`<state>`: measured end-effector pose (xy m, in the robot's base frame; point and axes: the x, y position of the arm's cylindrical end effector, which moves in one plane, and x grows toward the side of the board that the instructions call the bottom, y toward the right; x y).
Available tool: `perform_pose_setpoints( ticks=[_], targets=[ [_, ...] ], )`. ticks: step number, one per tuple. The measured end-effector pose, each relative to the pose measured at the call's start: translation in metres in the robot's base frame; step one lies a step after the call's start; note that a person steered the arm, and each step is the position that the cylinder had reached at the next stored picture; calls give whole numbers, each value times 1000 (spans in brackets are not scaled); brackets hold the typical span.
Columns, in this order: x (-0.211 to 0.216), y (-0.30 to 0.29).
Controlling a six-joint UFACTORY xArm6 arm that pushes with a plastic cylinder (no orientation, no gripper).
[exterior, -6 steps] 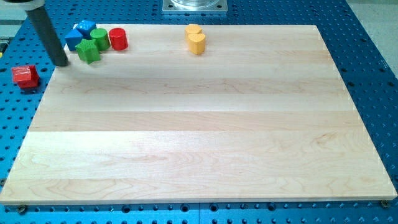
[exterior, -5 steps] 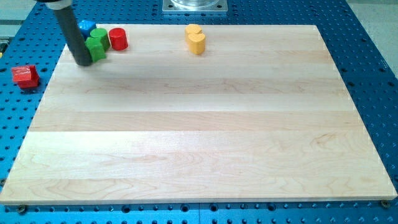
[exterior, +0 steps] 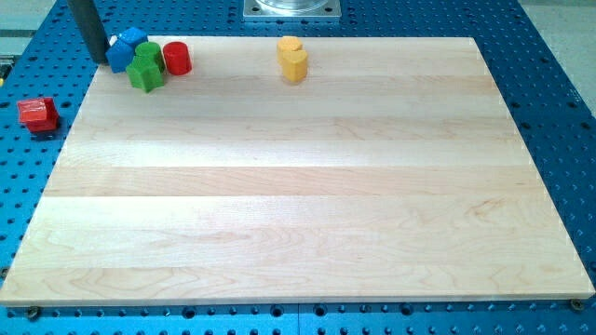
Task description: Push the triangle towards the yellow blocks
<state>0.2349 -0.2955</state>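
Since before, my tip (exterior: pixel 99 60) has shifted up-left, now seemingly touching the blue block (exterior: pixel 122 50); no jaws show.

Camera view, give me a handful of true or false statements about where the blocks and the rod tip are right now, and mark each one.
1. My tip is at the view's top left, just left of the blue blocks. True.
2. The red cylinder sits off the wooden board. False: it stands on the board's top edge, right of the green blocks; the block off the board is the other red block, on the blue perforated table.
3. The yellow blocks lie at the view's top, right of the red cylinder. True.
4. The yellow blocks touch the green blocks. False: bare board and the red cylinder lie between them.
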Motion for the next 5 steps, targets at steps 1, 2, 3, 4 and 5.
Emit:
perform_pose_setpoints(
  ticks=[1, 2, 3, 4, 5],
  targets=[
    [-4, 19],
    [47, 52],
    [76, 109],
    [87, 109],
    [99, 135]
  ],
)
